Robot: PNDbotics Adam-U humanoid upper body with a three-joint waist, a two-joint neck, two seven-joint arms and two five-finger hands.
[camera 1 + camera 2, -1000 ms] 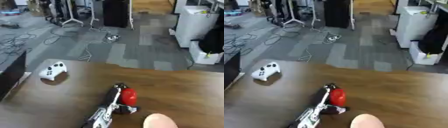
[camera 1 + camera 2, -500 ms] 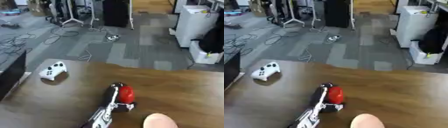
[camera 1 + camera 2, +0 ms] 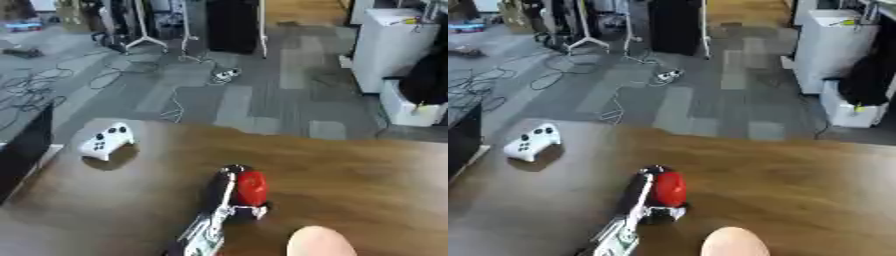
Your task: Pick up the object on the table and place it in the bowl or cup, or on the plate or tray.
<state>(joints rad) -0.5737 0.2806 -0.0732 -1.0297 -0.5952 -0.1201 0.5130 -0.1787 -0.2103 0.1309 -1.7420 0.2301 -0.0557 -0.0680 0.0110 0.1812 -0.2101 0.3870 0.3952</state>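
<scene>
At the bottom edge of the wooden table (image 3: 367,180) we see a pale, rounded pinkish shape (image 3: 320,243), cut off by the frame; we cannot tell what it is. Just to its left, our left hand (image 3: 229,192) reaches up from the lower edge on a black and silver arm, and it is wrapped around a red rounded object (image 3: 252,188), the fingers curling over its top and left side. The red object sits near the middle of the table, slightly towards the near edge; whether it rests on the wood or is lifted just above it we cannot tell. A small pale piece shows beneath it, at the base of the hand.

Our right hand does not appear in either view.

Further back and well to the left, a white game controller (image 3: 107,141) lies on the table close to its far edge, tilted. A dark flat panel (image 3: 22,150) runs along the left edge.

Beyond the table lies grey carpet with loose cables (image 3: 52,82), stand legs, and a white cabinet (image 3: 394,42) at the right.
</scene>
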